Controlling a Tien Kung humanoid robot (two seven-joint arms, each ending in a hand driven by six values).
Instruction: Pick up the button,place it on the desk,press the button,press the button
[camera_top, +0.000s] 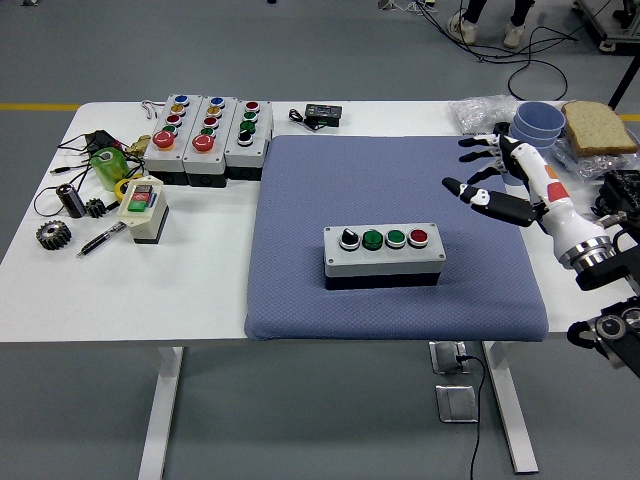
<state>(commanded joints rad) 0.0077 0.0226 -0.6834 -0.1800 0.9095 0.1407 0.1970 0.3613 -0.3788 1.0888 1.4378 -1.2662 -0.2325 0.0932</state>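
Note:
A grey button box (384, 254) lies flat on the blue mat (300, 290), near its front middle. Its top carries a black knob, two green buttons and a red button in a row. My right hand (485, 170) hovers above the mat's right side, well up and to the right of the box. Its fingers are spread and it holds nothing. Nothing touches the box. No left arm shows.
Three more button boxes (207, 137) stand at the back left, with a small switch box (143, 209), gears, a pen and green tape nearby. Blue cups (530, 140), bread (598, 126) and plastic bags crowd the right edge. A black device (322, 115) lies at the back.

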